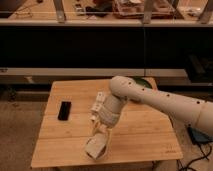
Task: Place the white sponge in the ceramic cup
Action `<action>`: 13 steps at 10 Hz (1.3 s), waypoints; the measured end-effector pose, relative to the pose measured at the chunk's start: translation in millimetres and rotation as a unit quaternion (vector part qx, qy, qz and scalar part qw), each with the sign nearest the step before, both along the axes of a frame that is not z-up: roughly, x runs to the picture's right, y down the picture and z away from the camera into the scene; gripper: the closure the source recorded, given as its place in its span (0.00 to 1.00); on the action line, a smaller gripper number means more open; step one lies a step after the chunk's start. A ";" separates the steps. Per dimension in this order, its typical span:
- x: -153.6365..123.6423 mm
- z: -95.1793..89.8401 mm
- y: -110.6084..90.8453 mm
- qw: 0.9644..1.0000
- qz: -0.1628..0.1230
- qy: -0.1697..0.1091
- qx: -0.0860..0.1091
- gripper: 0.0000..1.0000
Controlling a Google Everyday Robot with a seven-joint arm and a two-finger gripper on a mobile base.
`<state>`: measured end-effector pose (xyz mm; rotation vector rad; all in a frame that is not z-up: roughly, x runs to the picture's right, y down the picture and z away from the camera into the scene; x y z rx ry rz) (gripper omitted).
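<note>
Wooden table (150,135): the work area. The cup (94,149) sits close to the front edge, a little left of its middle. The gripper (98,140) hangs directly over the cup, a little above its rim, with the white arm reaching in from the right edge.

Finding: the sponge does not show as a separate item. A pale mass under the gripper merges with the cup, so you cannot tell whether the sponge is held, resting on the rim or already inside. The gripper's state, whether gripping or free, cannot be told either.

Other items: a black block (64,110) lies near the left edge. A white segmented piece (99,104) lies mid-table, just behind the arm's wrist. A green bowl (141,82) stands at the back edge, partly hidden by the arm. All three are well apart from the cup.

Judgement: the step in hand is the drop into the cup. The sponge looks about as wide as the cup's mouth, so you should centre it squarely over the opening before letting go. Come down gently, since the cup is light and near the front edge; a sideways nudge could tip it or push it off. Release only when the sponge sits below the rim, then lift straight up.
</note>
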<state>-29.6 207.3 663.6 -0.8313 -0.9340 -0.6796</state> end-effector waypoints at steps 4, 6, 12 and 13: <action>-7.2 -1.0 0.4 1.000 -0.004 0.000 0.006 0.65; -8.6 -1.6 0.8 1.000 -0.007 -0.001 0.007 0.47; -8.6 -1.7 1.3 1.000 -0.008 -0.001 0.006 0.46; -8.5 -1.7 1.3 1.000 -0.008 -0.001 0.006 0.46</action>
